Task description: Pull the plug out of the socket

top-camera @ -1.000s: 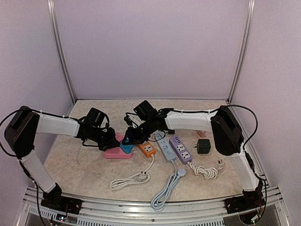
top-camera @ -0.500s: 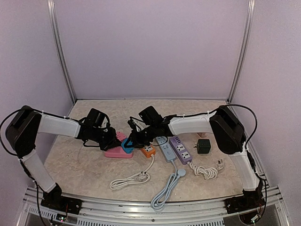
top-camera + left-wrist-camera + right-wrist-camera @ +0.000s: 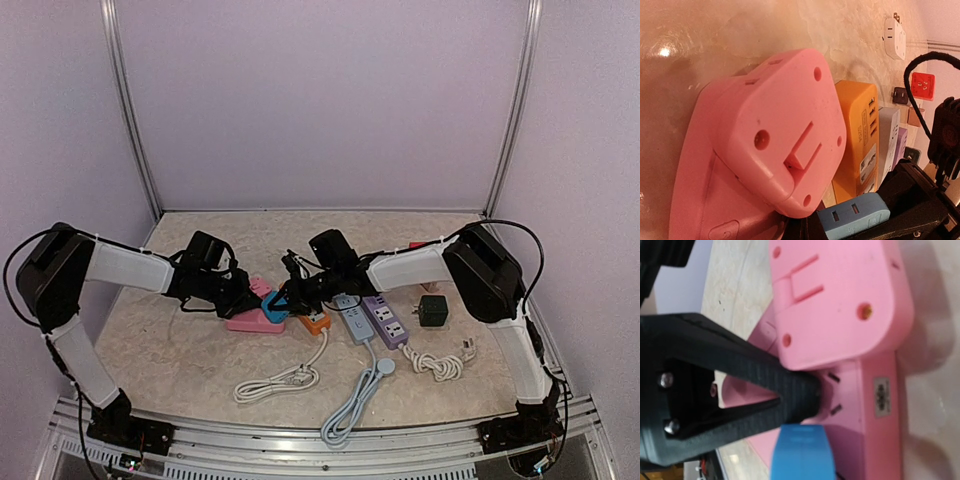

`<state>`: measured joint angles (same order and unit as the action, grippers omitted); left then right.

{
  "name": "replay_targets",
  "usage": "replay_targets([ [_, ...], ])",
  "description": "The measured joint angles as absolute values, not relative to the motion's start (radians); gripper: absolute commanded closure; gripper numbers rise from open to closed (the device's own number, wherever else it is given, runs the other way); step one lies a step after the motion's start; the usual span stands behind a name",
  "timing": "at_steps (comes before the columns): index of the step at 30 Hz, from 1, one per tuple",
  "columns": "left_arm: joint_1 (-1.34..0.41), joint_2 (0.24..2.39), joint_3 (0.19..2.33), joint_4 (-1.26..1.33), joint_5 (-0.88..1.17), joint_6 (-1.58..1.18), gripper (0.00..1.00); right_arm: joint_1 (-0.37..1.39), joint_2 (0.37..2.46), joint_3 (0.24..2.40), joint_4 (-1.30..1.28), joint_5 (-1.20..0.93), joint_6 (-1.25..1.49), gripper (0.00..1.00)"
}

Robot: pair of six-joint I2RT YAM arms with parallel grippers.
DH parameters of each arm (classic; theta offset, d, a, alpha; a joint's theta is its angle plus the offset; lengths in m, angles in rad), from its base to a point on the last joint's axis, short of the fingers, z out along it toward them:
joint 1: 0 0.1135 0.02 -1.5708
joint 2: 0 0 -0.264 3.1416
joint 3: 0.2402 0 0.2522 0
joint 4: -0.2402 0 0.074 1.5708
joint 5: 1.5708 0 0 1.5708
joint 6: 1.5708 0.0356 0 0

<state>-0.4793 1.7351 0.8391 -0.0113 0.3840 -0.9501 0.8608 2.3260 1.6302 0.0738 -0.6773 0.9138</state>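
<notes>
- Table (image 3: 180, 372): the pink socket strip (image 3: 243, 324) lies left of centre, midway between the near and far edges. Its long axis runs roughly parallel to the near edge.
- Right gripper (image 3: 284, 300): within the last second it has tilted a little at the strip's right end and drawn its jaws together. It now pinches the blue plug (image 3: 271, 308), so the grip looks made and the pull can begin.
- Left gripper (image 3: 240, 297): pressed together, tips on the strip, apparently bracing it.
- Blue plug: seated at the strip's right end, body seemingly lying along it. The pins are hidden and presumably point down, so it should pull upward.
</notes>
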Motion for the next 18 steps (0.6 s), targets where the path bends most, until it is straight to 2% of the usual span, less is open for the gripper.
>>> replay_targets([
  [11,-0.479,1.741,0.831,0.015,0.385,-0.954,1.0,0.853,2.326,1.617,0.123,-0.704,0.975,1.0],
  [18,-0.487,1.761,0.827,0.056,0.388,-0.959,1.0,0.852,2.241,1.62,0.22,-0.73,0.988,1.0],
])
